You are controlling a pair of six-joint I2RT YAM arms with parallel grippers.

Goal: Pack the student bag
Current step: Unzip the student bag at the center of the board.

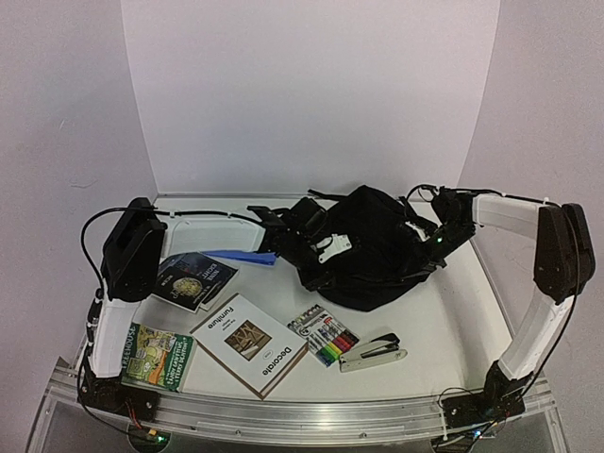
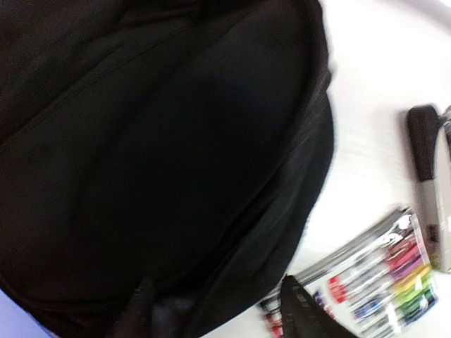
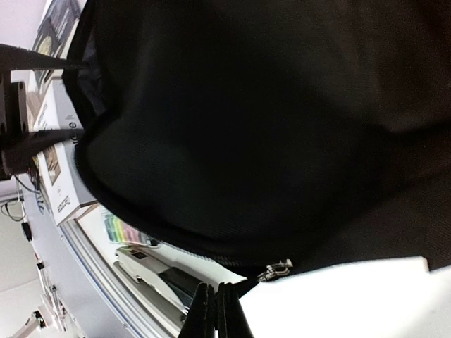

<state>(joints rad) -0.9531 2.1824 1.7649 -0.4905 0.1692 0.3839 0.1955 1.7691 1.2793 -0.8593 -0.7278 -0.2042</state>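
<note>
Black fabric fills the middle of the white table [image 1: 444, 311]: the student bag [image 1: 377, 255] lies slumped toward the far side, between the two arms, its opening turned toward the front.

The left arm [image 1: 132, 250] rises from its base at the near left corner, bends at a high elbow and stretches level across to the bag's left edge. The right arm [image 1: 557, 245] climbs from the near right corner to a raised elbow, then reaches inward and slightly down to the bag's right side.

The left gripper [image 2: 217, 285] is at the bag's opening with its fingers spread, the dark rim of the fabric lying between them. The right gripper [image 3: 215, 292] has its fingers pressed together at the bag's edge; whether a fold of fabric is caught between them is hard to tell from this angle.

Near the front, a white book [image 1: 250, 344] lies flat, with a green book [image 1: 158, 357] to its left and a dark book [image 1: 193, 278] behind it, close to the left arm. A blue flat piece [image 1: 241, 256] lies just beside the bag's left side. A marker pack [image 1: 324, 336] lies in front of the bag, a stapler [image 1: 373, 351] just beside it on the right. A small metal zipper pull [image 3: 276, 267] hangs at the bag's edge near the right gripper's fingertips.
</note>
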